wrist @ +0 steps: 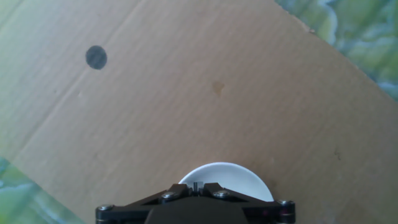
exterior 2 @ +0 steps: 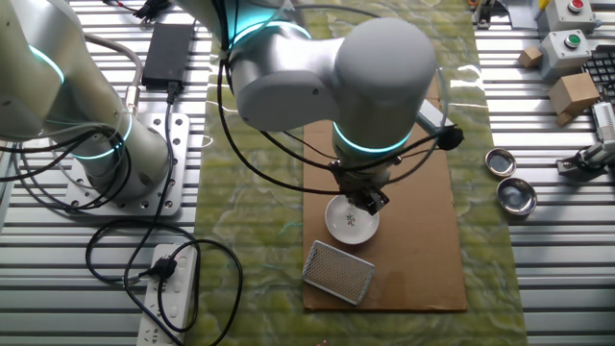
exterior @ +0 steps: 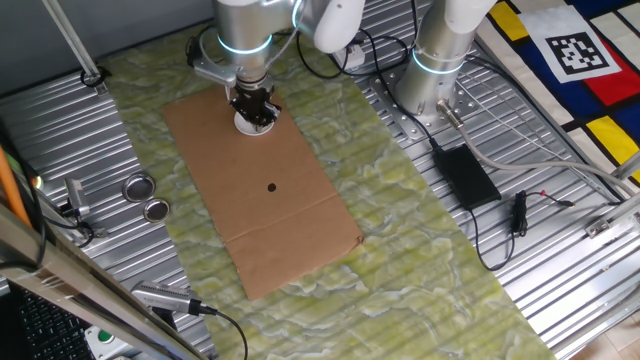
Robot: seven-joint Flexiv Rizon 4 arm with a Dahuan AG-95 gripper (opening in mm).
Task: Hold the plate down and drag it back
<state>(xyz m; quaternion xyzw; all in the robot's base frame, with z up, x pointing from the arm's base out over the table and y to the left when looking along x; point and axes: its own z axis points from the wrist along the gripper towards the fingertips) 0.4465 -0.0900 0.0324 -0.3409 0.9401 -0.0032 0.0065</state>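
Observation:
The small round white plate (exterior: 255,126) lies on the brown cardboard sheet (exterior: 290,215) near its far end. It also shows in the other fixed view (exterior 2: 348,227) and at the bottom of the hand view (wrist: 231,177). My gripper (exterior: 254,110) stands straight above the plate with its fingers closed together, the tip on or just over the plate's edge. It shows in the other fixed view (exterior 2: 366,204) and the hand view (wrist: 198,186). Most of the plate is hidden under the gripper in the first fixed view.
A tiny black dot (exterior: 272,186) marks the cardboard's middle. Two silvery tins (exterior: 139,187) (exterior: 156,210) sit to the left on the metal table. A perforated metal block (exterior 2: 338,272) lies by the plate. A black power brick (exterior: 464,172) and cables lie right.

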